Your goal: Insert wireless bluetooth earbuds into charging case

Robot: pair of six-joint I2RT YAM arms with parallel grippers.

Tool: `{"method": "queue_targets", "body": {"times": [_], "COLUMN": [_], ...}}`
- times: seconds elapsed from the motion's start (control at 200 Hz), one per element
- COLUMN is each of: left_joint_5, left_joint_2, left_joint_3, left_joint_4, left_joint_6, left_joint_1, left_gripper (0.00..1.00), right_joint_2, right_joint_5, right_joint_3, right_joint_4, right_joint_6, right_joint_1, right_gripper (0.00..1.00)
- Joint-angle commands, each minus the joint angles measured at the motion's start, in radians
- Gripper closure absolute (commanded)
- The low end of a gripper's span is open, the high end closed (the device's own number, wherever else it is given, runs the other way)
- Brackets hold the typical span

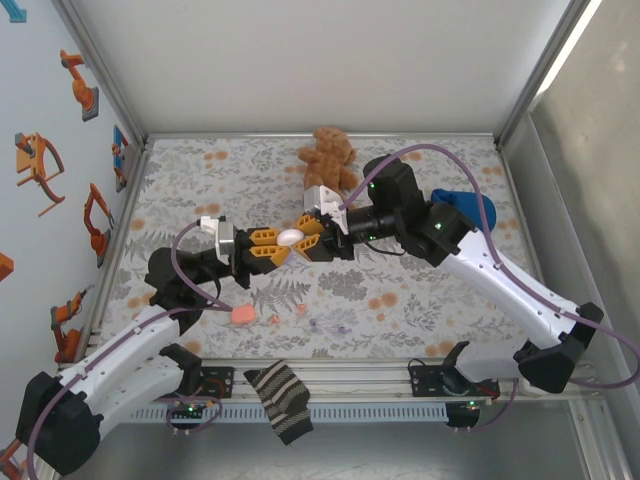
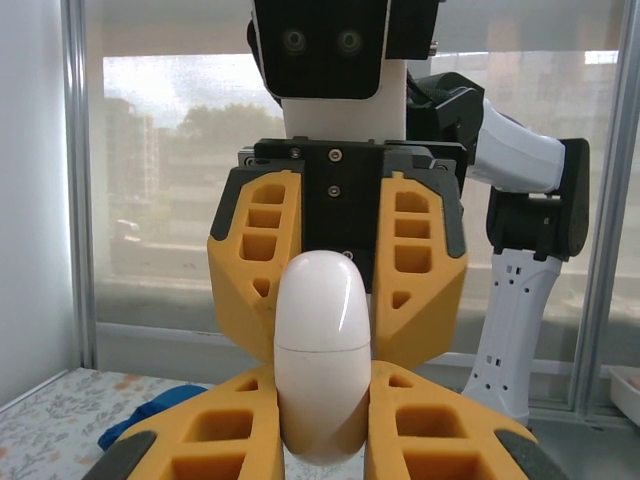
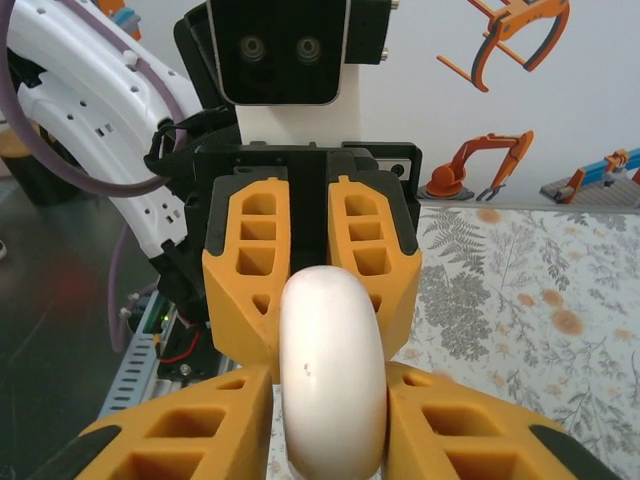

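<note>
Two grippers [image 1: 280,244] [image 1: 303,238] on one white pod [image 1: 290,236]

Robot lab cell, aluminium frame [image 1: 106,70], white panels [image 1: 320,60], floral tabletop [image 1: 420,290], robot-arm wall stickers [image 1: 35,160]

The white pod [image 2: 320,360] is smooth, glossy plastic; the yellow fingers [image 2: 250,262] are matt plastic; the teddy bear [image 1: 327,155] is fuzzy brown plush.
</note>
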Motion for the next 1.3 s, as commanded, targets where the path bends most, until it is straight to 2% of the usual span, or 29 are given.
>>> {"method": "queue_targets", "body": {"times": [0.0, 0.21, 0.341, 0.421, 0.531, 0.651, 0.766, 0.972, 1.112, 1.202, 1.297], "left_joint_5": [-0.011, -0.013, -0.016, -0.025, -0.054, -0.084, -0.122, -0.245, -0.417, -0.548, -0.623], "left_joint_2": [0.001, 0.004, 0.0, -0.008, -0.034, -0.092, -0.173, -0.314, -0.38, -0.407, -0.425], "left_joint_3": [-0.001, 0.0, 0.002, 0.002, 0.002, 0.008, 0.031, 0.046, 0.054, 0.045, 0.039], "left_joint_4": [0.025, 0.023, 0.015, -0.005, -0.078, -0.21, -0.425, -0.692, -0.831, -0.887, -0.946], "left_joint_6": [0.02, 0.021, 0.021, 0.032, 0.071, 0.144, 0.244, 0.366, 0.408, 0.413, 0.416], "left_joint_1": [0.0, -0.001, -0.003, -0.003, -0.002, -0.003, -0.003, -0.003, -0.003, -0.002, -0.002], "left_gripper": [0.93, 0.92, 0.78, 0.62, 0.47, 0.4, 0.35, 0.3, 0.28, 0.25, 0.21], "right_joint_2": [0.003, 0.001, -0.005, -0.012, -0.03, -0.048, -0.07, -0.087, -0.071, -0.053, -0.028], "right_joint_5": [-0.012, -0.012, -0.011, -0.003, 0.009, 0.038, 0.076, 0.132, 0.155, 0.127, 0.132], "right_joint_3": [0.03, 0.018, 0.004, -0.008, -0.03, -0.061, -0.096, -0.186, -0.273, -0.334, -0.371], "right_joint_4": [0.002, 0.027, 0.045, 0.053, 0.062, 0.064, 0.066, 0.115, 0.17, 0.223, 0.234], "right_joint_6": [0.011, 0.039, 0.048, 0.048, 0.045, 0.045, 0.049, 0.175, 0.296, 0.376, 0.405], "right_joint_1": [0.006, 0.006, 0.006, 0.006, 0.006, 0.004, -0.003, -0.09, -0.189, -0.26, -0.305], "right_gripper": [0.73, 0.81, 0.82, 0.83, 0.85, 0.85, 0.86, 0.87, 0.88, 0.88, 0.88]}}
